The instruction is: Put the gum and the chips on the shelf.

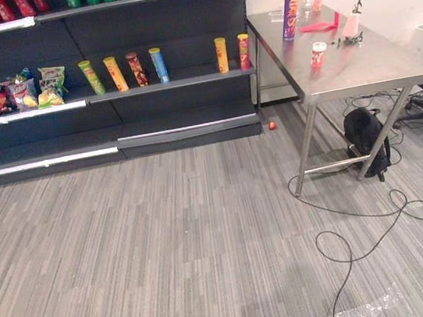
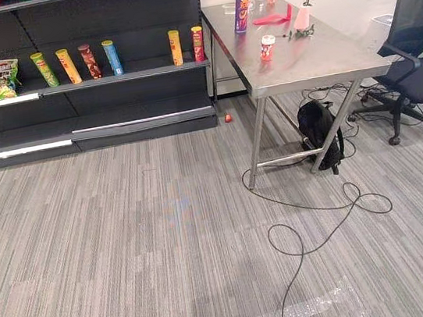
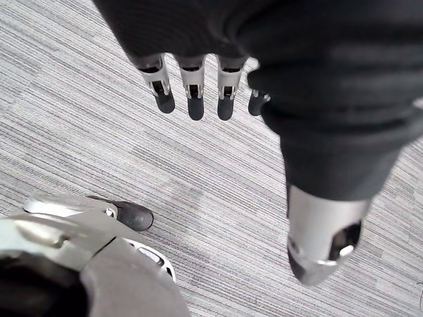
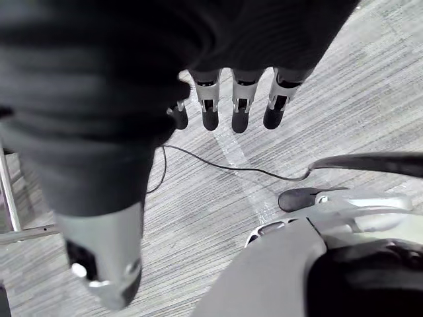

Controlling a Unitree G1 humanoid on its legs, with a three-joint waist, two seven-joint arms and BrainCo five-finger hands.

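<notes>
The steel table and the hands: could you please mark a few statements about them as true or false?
1. The purple chips can stands upright on the table. True.
2. The gum bottle lies on the floor. False: it stands on the table.
3. The left hand holds a can. False: it is open and empty, above the carpet.
4. The right hand is open and empty. True.
5. A black bag sits under the table. True.

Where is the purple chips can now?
In both eye views the purple chips can stands upright on the steel table, right of the shelf, at the table's far end, beyond the gum jar.
</notes>
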